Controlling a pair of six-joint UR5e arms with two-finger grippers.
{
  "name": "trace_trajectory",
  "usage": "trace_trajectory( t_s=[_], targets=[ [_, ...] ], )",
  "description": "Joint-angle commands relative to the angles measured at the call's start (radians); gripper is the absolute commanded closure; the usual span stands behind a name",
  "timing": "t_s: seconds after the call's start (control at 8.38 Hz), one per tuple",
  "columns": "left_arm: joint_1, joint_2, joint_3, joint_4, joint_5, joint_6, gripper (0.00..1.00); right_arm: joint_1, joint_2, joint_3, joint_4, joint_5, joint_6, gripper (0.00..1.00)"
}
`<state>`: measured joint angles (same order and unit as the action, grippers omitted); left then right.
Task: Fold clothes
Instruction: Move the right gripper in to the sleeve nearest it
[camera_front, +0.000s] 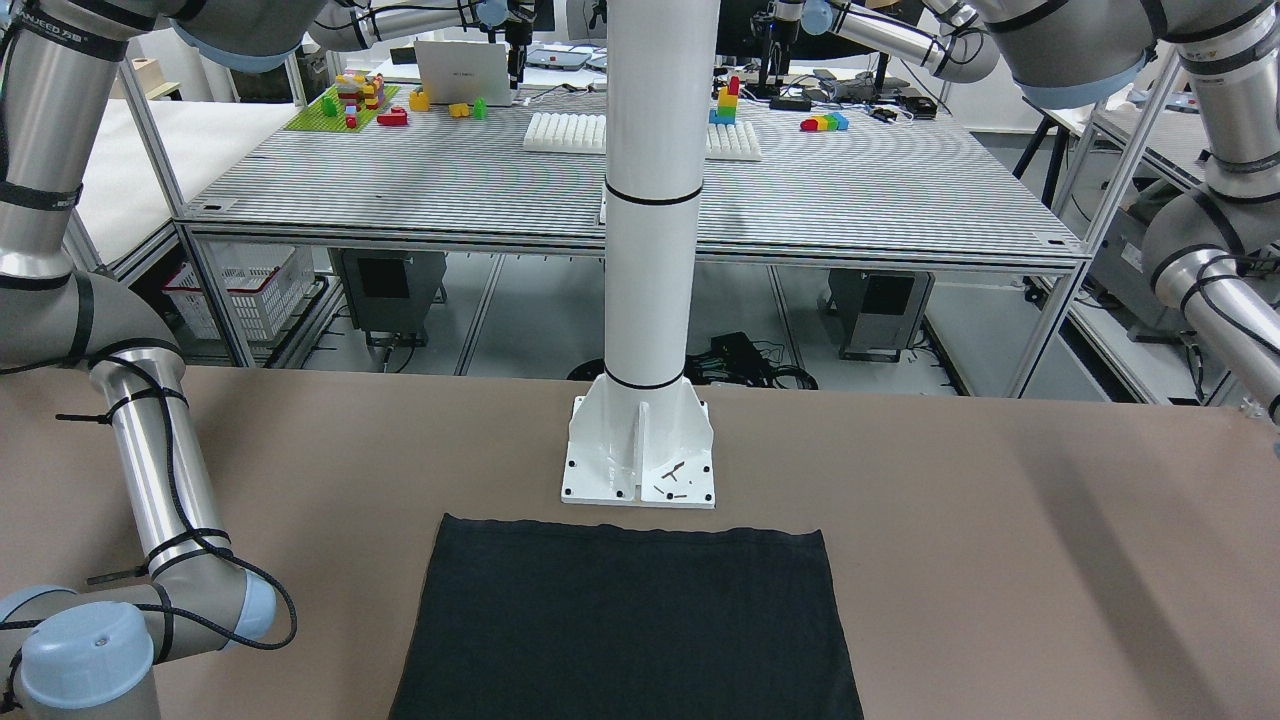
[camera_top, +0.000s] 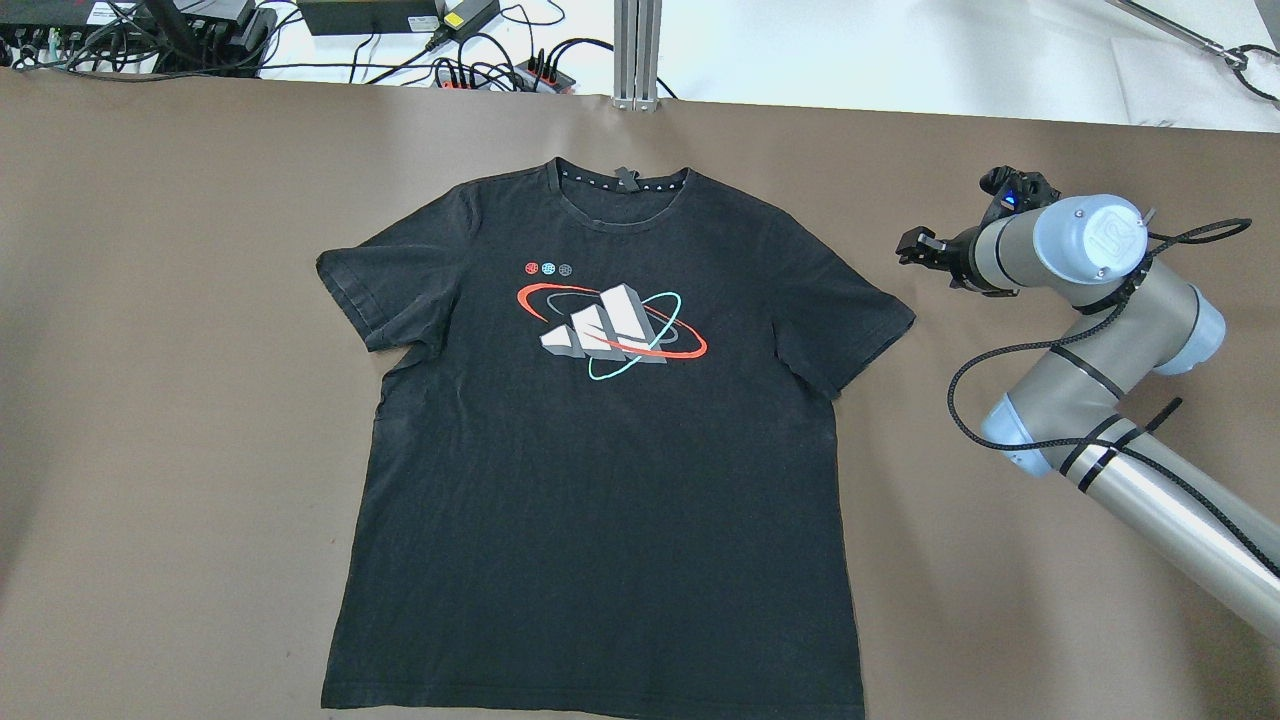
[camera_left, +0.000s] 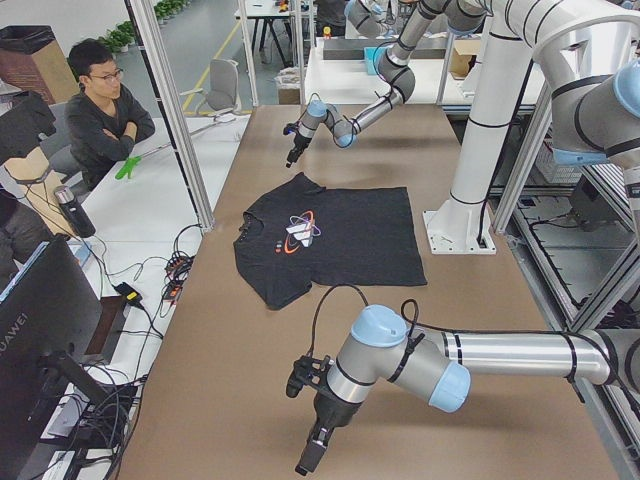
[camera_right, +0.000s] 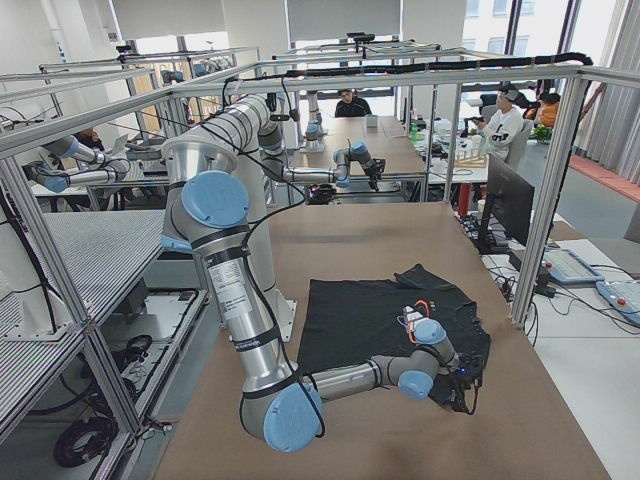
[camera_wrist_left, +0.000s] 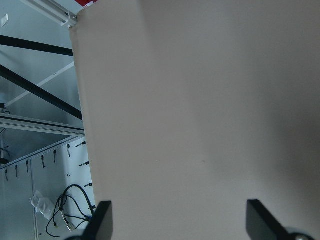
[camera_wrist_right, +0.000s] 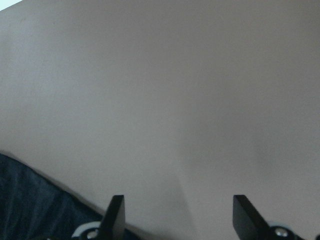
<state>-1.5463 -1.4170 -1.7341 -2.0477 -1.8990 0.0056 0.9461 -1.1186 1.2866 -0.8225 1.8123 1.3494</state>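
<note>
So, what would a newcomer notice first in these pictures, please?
The black T-shirt lies flat on the table, its red and teal print facing up. The right hand is open beside one sleeve; the left hand is open over bare table.

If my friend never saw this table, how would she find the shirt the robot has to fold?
Find the big brown table with the white post bolted to it. Flat in front of that post lies a black T-shirt, hem toward the post. It is the only cloth there, with a red and teal ringed logo on its chest.
</note>
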Motion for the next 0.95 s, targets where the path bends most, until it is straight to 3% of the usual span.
trace_trajectory(
  t_s=[0.0,0.36,0.6,0.84],
  targets=[
    [0.0,0.001,-0.001,0.001,0.006,-0.009,0.06,-0.056,-0.016,0.039,0.002,0.009,-0.003,0.23],
    [-0.003,0.004,-0.001,0.0,0.009,-0.009,0.06,-0.084,-0.041,0.046,0.0,0.015,-0.007,0.36],
    [-0.005,0.032,-0.021,0.0,0.009,-0.009,0.06,-0.081,-0.065,0.048,0.002,0.013,-0.07,0.38],
    [-0.005,0.073,-0.064,0.0,0.009,-0.009,0.06,-0.078,-0.069,0.086,-0.004,0.031,-0.084,0.63]
  ],
)
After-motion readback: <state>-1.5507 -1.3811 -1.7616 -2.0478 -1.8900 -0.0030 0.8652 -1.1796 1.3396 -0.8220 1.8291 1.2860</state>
